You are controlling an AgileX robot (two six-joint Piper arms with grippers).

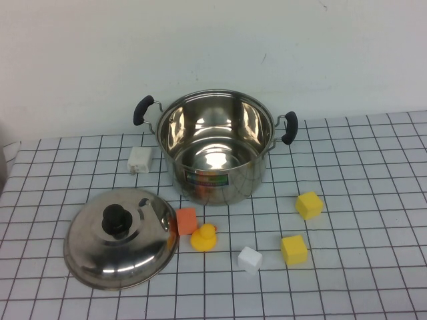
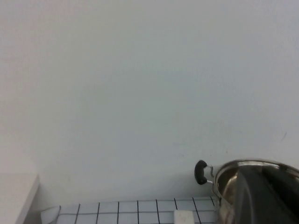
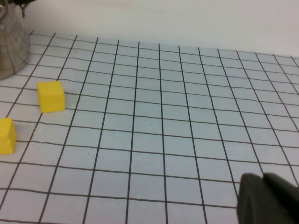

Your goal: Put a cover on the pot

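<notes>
The pot [image 1: 217,150] is large, shiny steel with two black side handles and a coloured label. It stands open at the back middle of the gridded table. The domed steel lid [image 1: 121,239] with a black knob [image 1: 115,219] lies knob up at the front left, apart from the pot. Neither gripper shows in the high view. In the left wrist view my left gripper [image 2: 264,198] is a dark blur in front of the pot's rim [image 2: 252,163], raised and well back from it. My right gripper [image 3: 264,196] is shut and empty, raised over bare table to the right of the pot [image 3: 11,46].
A white block [image 1: 139,160] lies left of the pot. An orange cube [image 1: 186,221] and a yellow duck [image 1: 204,237] sit by the lid's right edge. A white cube [image 1: 250,259] and two yellow cubes [image 1: 309,205] [image 1: 293,249] lie in front of the pot, to the right.
</notes>
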